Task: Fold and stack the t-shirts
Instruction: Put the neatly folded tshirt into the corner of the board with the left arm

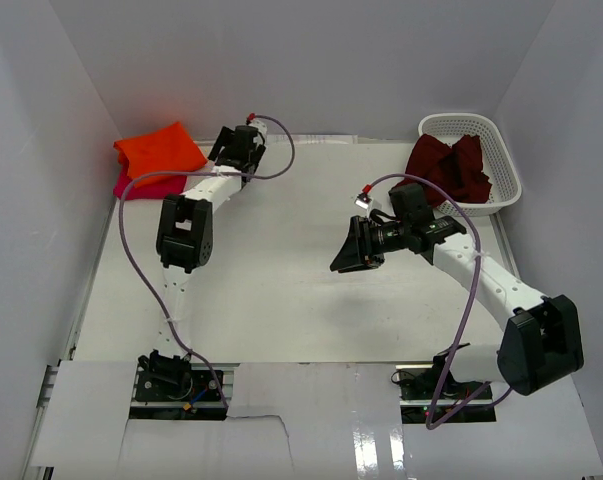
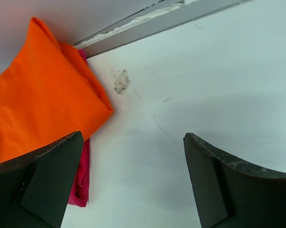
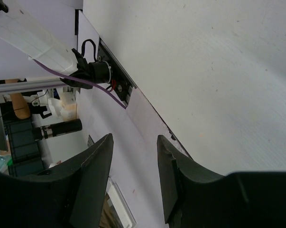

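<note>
Gaping empty, the left fingers (image 2: 43, 185) hover just beside the folded orange t-shirt (image 2: 33, 104) atop the magenta t-shirt (image 2: 81, 183). The right fingers (image 3: 93, 175), parted, hold nothing over the tabletop (image 1: 281, 290). The maroon t-shirt (image 1: 449, 165) lies bunched in the lattice basket (image 1: 508, 182), which may snag or lift with it.

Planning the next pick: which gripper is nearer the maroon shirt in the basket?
Right. The right gripper hovers mid-table, a little front-left of the maroon shirt in the white basket. The left gripper is across the table beside the orange shirt.
</note>
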Robot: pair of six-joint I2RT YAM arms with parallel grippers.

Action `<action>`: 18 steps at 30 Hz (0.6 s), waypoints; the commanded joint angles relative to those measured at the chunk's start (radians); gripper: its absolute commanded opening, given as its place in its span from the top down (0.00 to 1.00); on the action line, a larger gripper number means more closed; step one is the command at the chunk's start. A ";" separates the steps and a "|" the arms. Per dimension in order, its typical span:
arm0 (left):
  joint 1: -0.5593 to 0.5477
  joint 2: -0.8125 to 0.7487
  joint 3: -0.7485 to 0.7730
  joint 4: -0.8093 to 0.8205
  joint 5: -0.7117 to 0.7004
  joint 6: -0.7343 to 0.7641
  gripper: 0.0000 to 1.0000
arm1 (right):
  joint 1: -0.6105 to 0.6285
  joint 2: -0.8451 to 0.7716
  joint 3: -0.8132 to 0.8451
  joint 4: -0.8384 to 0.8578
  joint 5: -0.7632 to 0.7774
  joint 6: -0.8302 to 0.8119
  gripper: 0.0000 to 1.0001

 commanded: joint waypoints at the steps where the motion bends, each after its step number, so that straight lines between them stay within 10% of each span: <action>1: -0.036 0.015 -0.058 0.189 -0.173 0.204 0.02 | 0.005 -0.048 0.008 0.015 -0.028 -0.006 0.52; 18: -0.028 0.167 -0.038 0.535 -0.428 0.450 0.04 | 0.005 -0.096 -0.041 0.010 -0.026 -0.012 0.51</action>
